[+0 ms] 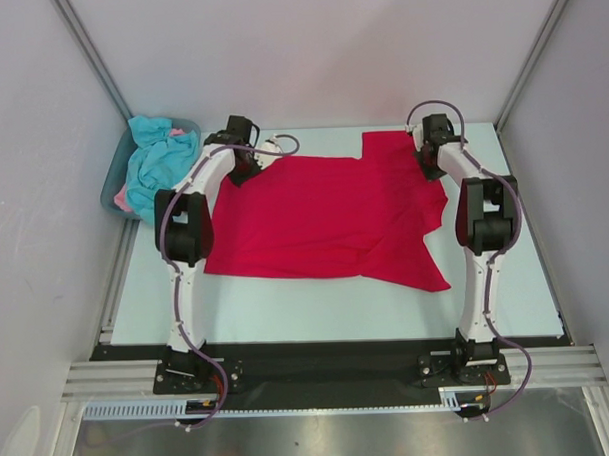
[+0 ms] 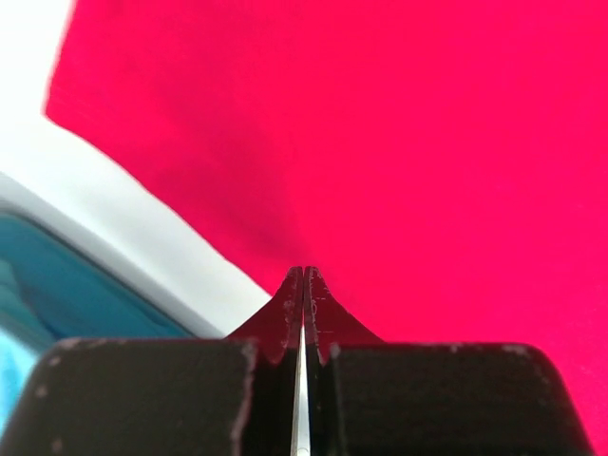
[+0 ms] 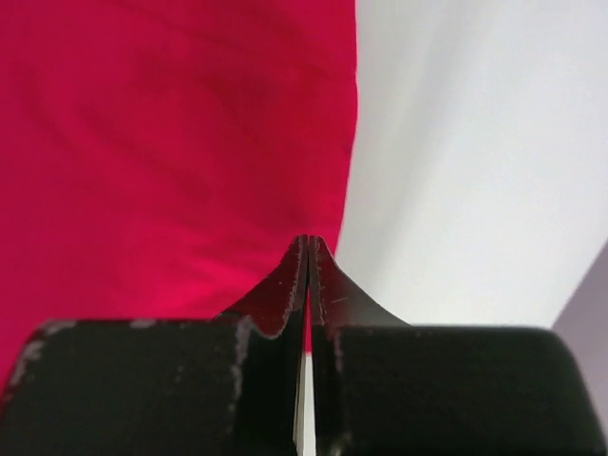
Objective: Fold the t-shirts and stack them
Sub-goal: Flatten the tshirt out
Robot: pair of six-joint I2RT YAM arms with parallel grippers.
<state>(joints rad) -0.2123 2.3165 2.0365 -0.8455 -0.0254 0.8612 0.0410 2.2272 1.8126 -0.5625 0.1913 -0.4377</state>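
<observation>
Left end effector [image 2: 304, 272], right end effector [image 3: 309, 239]: jaws pressed shut at far corners of crimson t-shirt [image 1: 324, 217], flat on desk [image 1: 287, 309]. Top and left wrist views only: turquoise t-shirt [image 1: 162, 158] in tub [image 1: 110, 187]. Near hem well back from desk front.

Both arms reach forward, left gripper [image 2: 304, 274] and right gripper [image 3: 309, 241] with jaws pressed together

light: bright, even | shadows: faint | top view: sharp | wrist views: soft focus
</observation>
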